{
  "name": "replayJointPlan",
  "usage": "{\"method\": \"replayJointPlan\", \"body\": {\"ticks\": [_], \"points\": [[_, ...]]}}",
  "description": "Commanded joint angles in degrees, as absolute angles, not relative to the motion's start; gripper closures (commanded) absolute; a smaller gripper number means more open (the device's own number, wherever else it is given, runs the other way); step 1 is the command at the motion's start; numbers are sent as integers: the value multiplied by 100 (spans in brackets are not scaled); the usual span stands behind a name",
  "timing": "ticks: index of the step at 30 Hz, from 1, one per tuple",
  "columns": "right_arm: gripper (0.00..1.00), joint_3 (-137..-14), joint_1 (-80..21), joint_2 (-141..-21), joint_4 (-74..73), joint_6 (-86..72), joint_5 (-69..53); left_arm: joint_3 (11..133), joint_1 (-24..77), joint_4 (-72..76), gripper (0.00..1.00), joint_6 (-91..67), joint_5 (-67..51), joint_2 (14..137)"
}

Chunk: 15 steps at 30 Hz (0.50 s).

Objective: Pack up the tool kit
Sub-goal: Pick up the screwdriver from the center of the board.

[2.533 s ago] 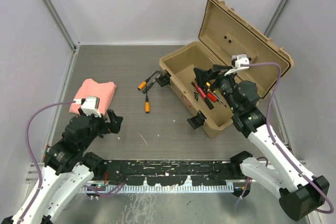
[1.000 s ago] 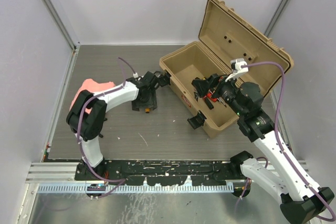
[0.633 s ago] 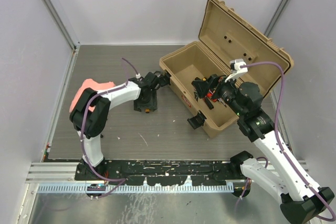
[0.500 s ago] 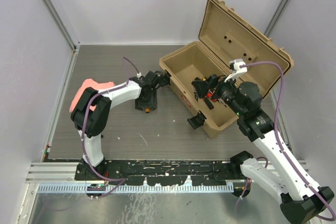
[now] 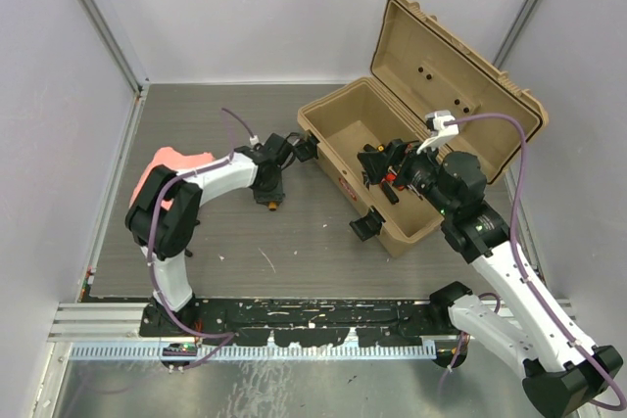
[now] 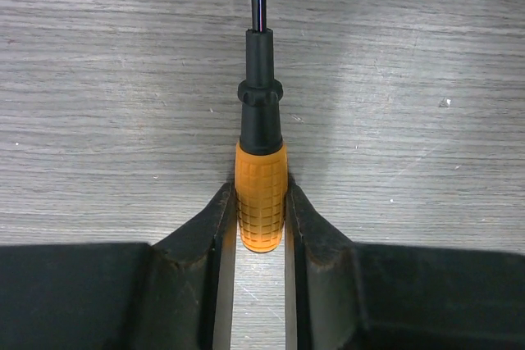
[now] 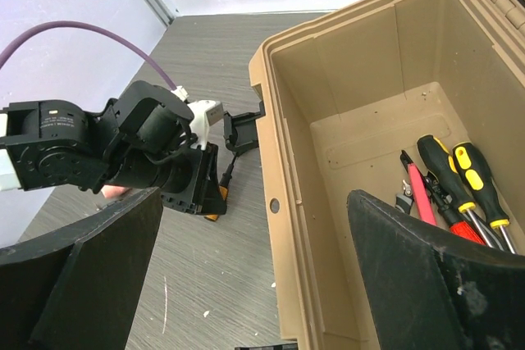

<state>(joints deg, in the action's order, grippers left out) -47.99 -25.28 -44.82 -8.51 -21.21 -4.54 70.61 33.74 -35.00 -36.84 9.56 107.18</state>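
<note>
Tan plastic, the case stands open at upper right of the top view. Over it the right gripper hangs spread and empty. Left of centre, the left gripper pinches the orange-handled screwdriver on the table. The next move likely calls for lifting it over the case wall. The pink cloth lies aside; the black latch juts nearby.

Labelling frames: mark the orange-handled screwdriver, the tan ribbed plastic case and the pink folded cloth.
orange-handled screwdriver (image 6: 261, 194), left wrist view, knurled handle.
tan ribbed plastic case (image 5: 460, 56), top view, open lid.
pink folded cloth (image 5: 165, 162), top view, left part.
</note>
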Motion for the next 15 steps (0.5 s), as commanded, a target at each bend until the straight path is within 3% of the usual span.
{"method": "replayJointPlan", "body": {"ticks": [1,4,15], "points": [[0,-4871,-2526,-4498,-618,-2180,-475,6678,3382,-3221,89,-3832,735,10844],[0,-4879,-2524,-4508,-617,-2180,-453,6563,3379,-3150,99,-3848,740,10747],[0,-4881,-2523,-4571,-605,-2233,-411,5351,3385,-1929,100,-3373,940,8829]]}}
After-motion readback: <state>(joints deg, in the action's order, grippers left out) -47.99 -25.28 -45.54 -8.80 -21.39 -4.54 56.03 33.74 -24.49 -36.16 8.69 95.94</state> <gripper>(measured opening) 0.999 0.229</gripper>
